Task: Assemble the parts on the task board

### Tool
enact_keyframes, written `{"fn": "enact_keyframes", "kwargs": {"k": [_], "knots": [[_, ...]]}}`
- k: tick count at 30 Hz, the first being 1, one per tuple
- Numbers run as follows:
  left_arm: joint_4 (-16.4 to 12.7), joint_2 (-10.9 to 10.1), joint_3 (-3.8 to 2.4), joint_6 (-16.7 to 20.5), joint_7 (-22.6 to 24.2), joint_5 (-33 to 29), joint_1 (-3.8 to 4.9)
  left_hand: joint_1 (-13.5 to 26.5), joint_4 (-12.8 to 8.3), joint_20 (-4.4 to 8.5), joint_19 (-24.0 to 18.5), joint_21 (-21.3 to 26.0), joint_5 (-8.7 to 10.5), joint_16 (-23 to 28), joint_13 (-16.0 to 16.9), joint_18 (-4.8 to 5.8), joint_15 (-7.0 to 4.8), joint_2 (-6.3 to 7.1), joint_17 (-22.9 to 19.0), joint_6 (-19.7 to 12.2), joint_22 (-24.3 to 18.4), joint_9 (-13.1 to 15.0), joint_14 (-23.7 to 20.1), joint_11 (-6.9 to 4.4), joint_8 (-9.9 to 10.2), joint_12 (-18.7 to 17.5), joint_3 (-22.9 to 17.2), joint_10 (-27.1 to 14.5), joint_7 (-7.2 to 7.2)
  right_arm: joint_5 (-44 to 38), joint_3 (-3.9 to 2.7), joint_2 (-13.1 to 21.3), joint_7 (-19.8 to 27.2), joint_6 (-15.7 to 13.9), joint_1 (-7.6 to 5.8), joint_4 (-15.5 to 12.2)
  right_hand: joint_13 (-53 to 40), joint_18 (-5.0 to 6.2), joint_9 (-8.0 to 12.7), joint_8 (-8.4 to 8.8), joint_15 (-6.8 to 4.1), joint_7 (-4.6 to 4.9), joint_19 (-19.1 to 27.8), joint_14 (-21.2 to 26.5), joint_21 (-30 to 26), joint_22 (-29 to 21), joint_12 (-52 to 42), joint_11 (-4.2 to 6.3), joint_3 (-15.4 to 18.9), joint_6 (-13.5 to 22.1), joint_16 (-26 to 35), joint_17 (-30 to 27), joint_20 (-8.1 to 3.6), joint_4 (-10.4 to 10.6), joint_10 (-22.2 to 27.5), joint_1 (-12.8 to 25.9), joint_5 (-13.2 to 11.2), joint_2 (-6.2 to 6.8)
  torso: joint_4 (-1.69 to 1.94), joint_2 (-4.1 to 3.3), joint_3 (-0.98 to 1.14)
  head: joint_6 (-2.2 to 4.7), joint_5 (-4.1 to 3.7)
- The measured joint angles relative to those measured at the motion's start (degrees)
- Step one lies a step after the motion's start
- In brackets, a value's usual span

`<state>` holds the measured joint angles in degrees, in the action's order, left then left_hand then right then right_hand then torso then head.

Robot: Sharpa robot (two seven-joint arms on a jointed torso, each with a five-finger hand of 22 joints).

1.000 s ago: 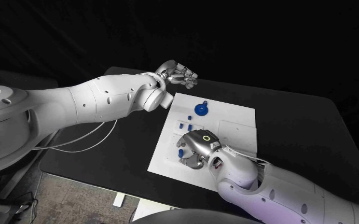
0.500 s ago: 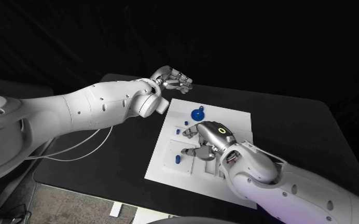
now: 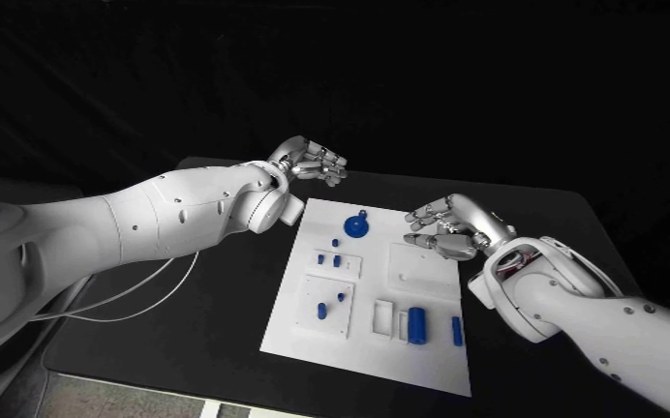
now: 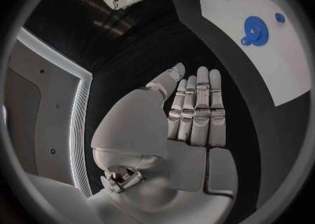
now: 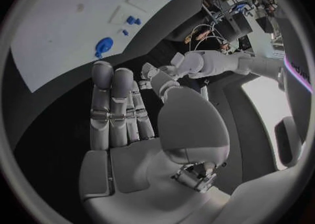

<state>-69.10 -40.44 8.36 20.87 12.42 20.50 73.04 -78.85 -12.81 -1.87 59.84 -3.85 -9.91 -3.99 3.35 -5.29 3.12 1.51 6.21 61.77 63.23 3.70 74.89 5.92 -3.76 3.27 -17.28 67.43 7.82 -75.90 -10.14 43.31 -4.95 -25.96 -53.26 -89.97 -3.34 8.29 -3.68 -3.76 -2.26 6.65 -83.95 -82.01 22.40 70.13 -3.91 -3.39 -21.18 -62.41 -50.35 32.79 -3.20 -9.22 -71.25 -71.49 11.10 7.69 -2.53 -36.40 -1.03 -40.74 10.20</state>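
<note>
The black table (image 3: 559, 224) fades into the dark room at its far side, and its edges there are hard to make out. In the middle of it lies the white rectangular task board (image 3: 377, 312), flat, with shallow square recesses in its surface. The right hand covers a small part of its right edge.

The left white arm comes in from the left, and its silver left hand (image 3: 310, 160) hangs above the table just beyond the far left corner of the board. The left wrist view shows this hand (image 4: 193, 111) with the fingers straight and close side by side, and nothing in it. The silver right hand (image 3: 454, 226) hovers over the right far edge of the board, fingers slightly bent and apart, holding nothing.

A round blue gear part (image 3: 357, 227) lies near the far edge of the board. Two blue cylinder parts (image 3: 416, 321) lie near the front right. Small blue pegs (image 3: 329, 260) stand in the left recesses; their exact shape is too small to tell.
</note>
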Motion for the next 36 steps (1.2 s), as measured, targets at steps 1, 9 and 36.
{"fn": "enact_keyframes", "kwargs": {"k": [1, 9, 36], "knots": [[0.0, 0.0, 0.06, -0.2, 0.2, -0.1, -0.04, 0.0, 0.0, -0.07, 0.3, 0.0, 0.00, 0.0, 0.0, 0.00, -0.15, 0.00, 0.1, -0.8, 0.0, 0.0, 0.2, 0.00, 0.0, 0.0, 0.0, 0.0, -0.23, 1.6, -0.24, 0.9, 0.5, 0.5, -0.06, 0.3, 0.0, -0.07, 0.0, 0.00, 0.00, 0.00, 0.0, 0.0, 0.3, 0.1, 0.2, 0.13, -0.4, 0.0, 0.0, 0.1, -0.17, -0.4, -0.5, 0.0, 0.0, 0.00, -0.05, 0.05, 0.07, -0.01, -0.18], [-0.1, 0.0, 0.35, -2.0, 1.4, -1.0, -0.48, 0.0, -0.2, 1.32, 4.6, -2.3, 0.00, -2.3, 0.0, 0.41, -1.70, 0.00, 1.8, -2.6, 1.6, 0.0, 5.4, -0.14, 0.0, 0.0, 0.9, -0.6, -0.66, 8.5, -0.81, 6.0, 2.1, 5.3, -0.15, 2.2, 0.0, -0.35, 0.0, 0.00, 0.00, 0.00, 0.0, 0.0, 0.7, 0.1, 0.3, 0.32, -1.7, 0.0, 0.0, 0.4, -0.22, -1.5, -0.6, 1.1, 1.7, -0.01, -0.44, 0.41, 0.70, -0.38, -2.28], [-4.4, -1.7, 1.63, -13.3, 3.5, -4.0, -1.02, -0.3, 4.7, 3.18, 12.5, -1.6, -1.56, -20.4, 0.0, -0.05, -3.40, -1.82, 11.7, -12.4, -0.7, -0.3, 6.6, 0.23, 0.0, 0.2, 16.6, -7.2, -0.48, 14.5, 2.13, 10.1, -18.0, 20.4, -0.16, -3.2, -31.3, -3.03, -0.2, 0.00, -2.68, -1.62, 0.1, -0.4, 6.5, 1.8, -28.3, 4.31, 17.8, -0.4, -0.6, 5.0, -3.18, 8.4, -1.7, 1.4, 0.7, -2.73, -0.90, 0.83, 0.95, -1.29, -6.30]]}}
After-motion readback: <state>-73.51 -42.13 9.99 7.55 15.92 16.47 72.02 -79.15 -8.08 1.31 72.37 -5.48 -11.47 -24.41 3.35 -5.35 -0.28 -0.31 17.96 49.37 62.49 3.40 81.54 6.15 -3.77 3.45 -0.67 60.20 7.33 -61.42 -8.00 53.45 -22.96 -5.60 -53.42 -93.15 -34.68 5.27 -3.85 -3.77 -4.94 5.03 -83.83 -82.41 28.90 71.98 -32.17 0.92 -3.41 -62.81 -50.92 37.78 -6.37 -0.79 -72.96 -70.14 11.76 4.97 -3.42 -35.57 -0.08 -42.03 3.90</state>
